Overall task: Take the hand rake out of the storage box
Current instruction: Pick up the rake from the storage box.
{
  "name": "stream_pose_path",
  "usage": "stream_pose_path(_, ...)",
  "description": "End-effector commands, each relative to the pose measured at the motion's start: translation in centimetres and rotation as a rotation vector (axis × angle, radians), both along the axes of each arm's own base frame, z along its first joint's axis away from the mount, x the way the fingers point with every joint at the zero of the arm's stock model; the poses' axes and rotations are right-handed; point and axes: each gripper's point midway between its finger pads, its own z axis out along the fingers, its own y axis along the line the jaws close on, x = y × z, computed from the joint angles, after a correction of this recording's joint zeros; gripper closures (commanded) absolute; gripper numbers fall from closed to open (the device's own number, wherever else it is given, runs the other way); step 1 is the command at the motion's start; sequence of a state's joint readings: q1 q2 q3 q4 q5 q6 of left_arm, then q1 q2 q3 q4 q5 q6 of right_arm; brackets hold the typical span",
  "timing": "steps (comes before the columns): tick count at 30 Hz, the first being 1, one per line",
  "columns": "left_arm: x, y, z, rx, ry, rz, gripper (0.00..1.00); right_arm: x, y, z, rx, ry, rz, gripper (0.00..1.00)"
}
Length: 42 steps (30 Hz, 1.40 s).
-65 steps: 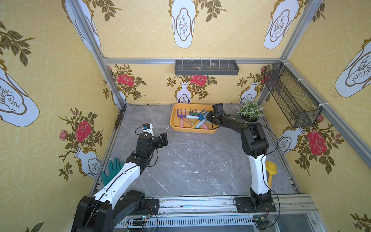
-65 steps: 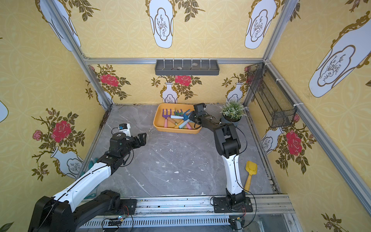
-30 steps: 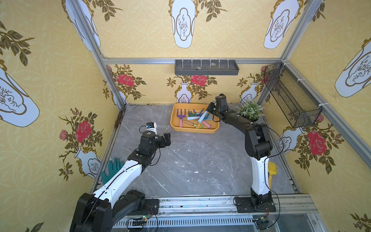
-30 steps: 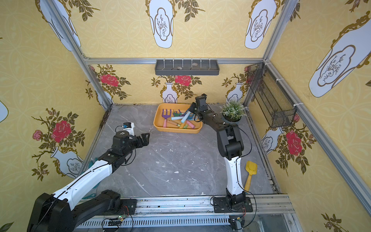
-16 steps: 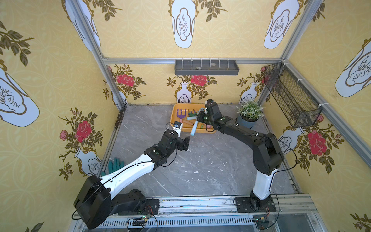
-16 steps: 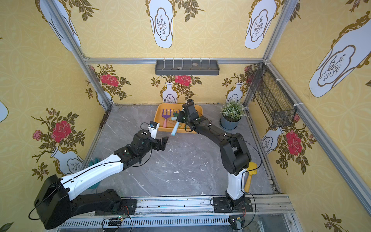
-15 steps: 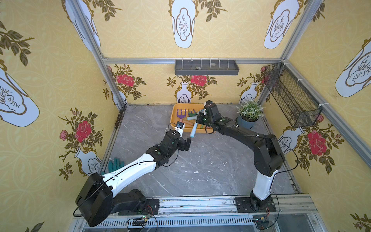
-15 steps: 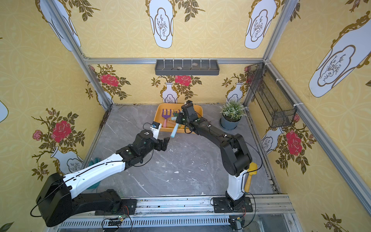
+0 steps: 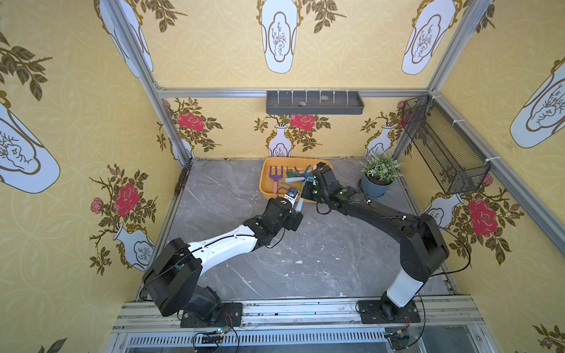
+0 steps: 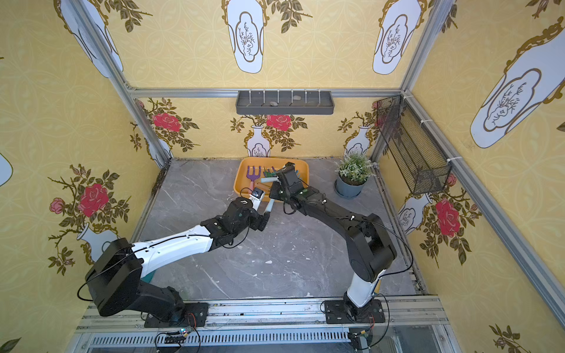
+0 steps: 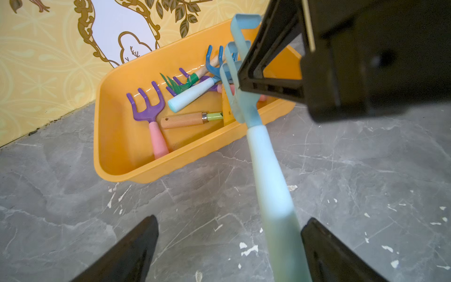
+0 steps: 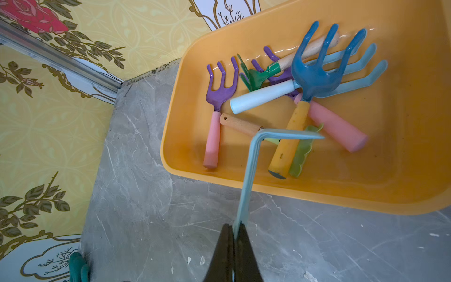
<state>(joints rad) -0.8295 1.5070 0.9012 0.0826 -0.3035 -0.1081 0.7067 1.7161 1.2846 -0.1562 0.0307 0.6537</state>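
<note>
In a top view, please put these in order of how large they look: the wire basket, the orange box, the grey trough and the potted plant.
1. wire basket
2. orange box
3. grey trough: the trough is longer, the box deeper
4. potted plant

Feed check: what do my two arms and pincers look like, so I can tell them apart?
The left arm is a white shell with black joints and a looping black cable. The right arm is mostly black, white only near its base, with white clips along its cable. The left pincer and right pincer both have plain black tapered fingers.
</note>
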Motion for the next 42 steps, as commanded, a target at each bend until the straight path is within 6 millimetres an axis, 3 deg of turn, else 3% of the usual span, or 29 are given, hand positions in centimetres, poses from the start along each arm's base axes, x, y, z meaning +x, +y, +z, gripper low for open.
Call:
stream_pose_path(1, 0.3, -1.1, -0.2, -0.022, 0.009, -0.021, 0.04, 0.1, 0.2, 0.9, 0.024, -0.022, 0.000, 1.00)
stream_pose_path(5, 0.5, -1.6, -1.1, -0.029, 0.030, -0.020, 0.12, -0.4, 0.1, 1.3, 0.046, -0.034, 0.009, 1.00)
stream_pose_path(11, 0.3, -2.3, -2.2, -0.048, 0.075, -0.035, 0.44, -1.1, 0.1, 1.6, 0.069, -0.033, 0.026, 1.00)
stream_pose_path(13, 0.1, -2.4, -2.6, -0.050, 0.087, -0.039, 0.45, -1.2, 0.2, 1.7, 0.079, -0.033, 0.034, 1.00)
stream_pose_path(15, 0.3, -2.3, -3.1, -0.037, 0.097, -0.027, 0.35, -1.3, 0.1, 1.7, 0.079, -0.033, 0.032, 1.00)
stream_pose_path(21, 0.8, -2.5, -3.7, -0.023, 0.107, -0.007, 0.32, -1.2, 0.3, 1.7, 0.088, -0.030, 0.036, 1.00)
stream_pose_path(29, 0.7, -2.1, -3.3, -0.042, 0.111, 0.020, 0.81, -1.2, 0.2, 1.4, 0.085, -0.026, 0.034, 1.00)
stream_pose_path(31, 0.0, -1.8, -3.2, -0.072, 0.143, 0.032, 0.87, -1.4, 0.3, 1.4, 0.095, -0.024, 0.047, 0.79)
stream_pose_path(33, -1.3, -1.4, -3.7, -0.116, 0.196, 0.031, 0.91, -2.0, 0.6, 1.8, 0.138, -0.020, 0.095, 0.65)
stream_pose_path(35, -3.2, -1.1, -3.5, -0.211, 0.246, 0.016, 0.92, -2.5, -0.3, 2.5, 0.230, -0.016, 0.128, 0.47)
stream_pose_path(38, -5.9, -0.4, -3.9, -0.358, 0.329, -0.001, 0.92, -2.7, -2.8, 3.6, 0.293, -0.054, 0.100, 0.31)
stream_pose_path(42, -8.7, 0.0, -5.8, -0.516, 0.476, -0.023, 0.91, -2.9, -5.2, 4.3, 0.283, -0.085, 0.057, 0.24)
